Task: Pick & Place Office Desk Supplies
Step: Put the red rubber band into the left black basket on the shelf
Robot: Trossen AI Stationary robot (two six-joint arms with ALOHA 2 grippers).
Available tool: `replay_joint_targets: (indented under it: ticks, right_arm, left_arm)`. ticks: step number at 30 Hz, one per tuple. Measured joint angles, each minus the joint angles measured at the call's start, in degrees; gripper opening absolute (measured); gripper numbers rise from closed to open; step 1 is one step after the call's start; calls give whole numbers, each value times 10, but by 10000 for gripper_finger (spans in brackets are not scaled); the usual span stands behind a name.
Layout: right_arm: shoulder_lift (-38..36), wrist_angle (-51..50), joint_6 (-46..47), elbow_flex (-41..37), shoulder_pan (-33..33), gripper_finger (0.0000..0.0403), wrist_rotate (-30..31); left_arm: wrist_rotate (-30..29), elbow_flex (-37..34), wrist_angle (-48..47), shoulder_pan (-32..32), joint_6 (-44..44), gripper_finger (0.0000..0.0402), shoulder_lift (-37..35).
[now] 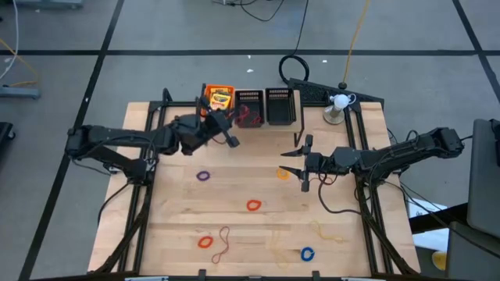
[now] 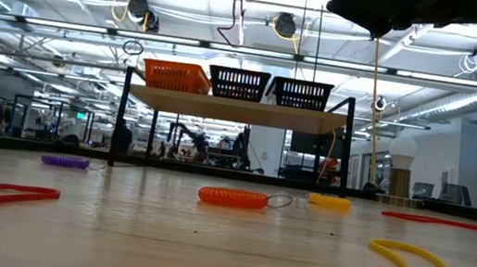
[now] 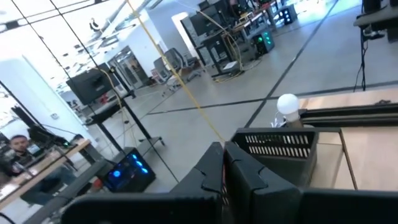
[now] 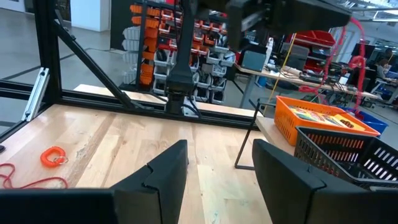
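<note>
Wood-plank table [image 1: 258,234] w/ coiled ring [image 1: 253,205], mesh bins [image 1: 265,107].

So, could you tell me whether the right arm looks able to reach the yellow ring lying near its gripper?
Probably yes: the part-open right gripper hangs well above the yellow ring's level, with only air between them.

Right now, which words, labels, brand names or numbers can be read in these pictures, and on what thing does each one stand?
No text can be read in any view.
Yellow-and-green boxes in the orange bin: they carry print, but it is too small and blurred to read.
Black bins, rubber bands, arms: no lettering shows.
</note>
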Motion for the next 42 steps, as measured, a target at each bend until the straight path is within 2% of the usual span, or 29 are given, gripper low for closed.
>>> replay_joint_targets:
  ticks: [9,13,21,32,42]
  right_arm:
    - [0,0,-3,0,0,171,0]
    - [0,0,-3,0,0,171,0]
    - [0,0,-3,0,0,171,0]
    - [0,-1,-2,0,-7,171,-1]
    - [0,-5,0,0,-8,171,-2]
  left_arm:
    - [103,0,-5,57,-55,0,0]
    - [129,0,-10,68,-73,0,0]
    - [153,0,-17,84,-87,0,9]
    - [177,0,-5,114,-88,1,59]
    - [185,0,6,120,-78,35,73]
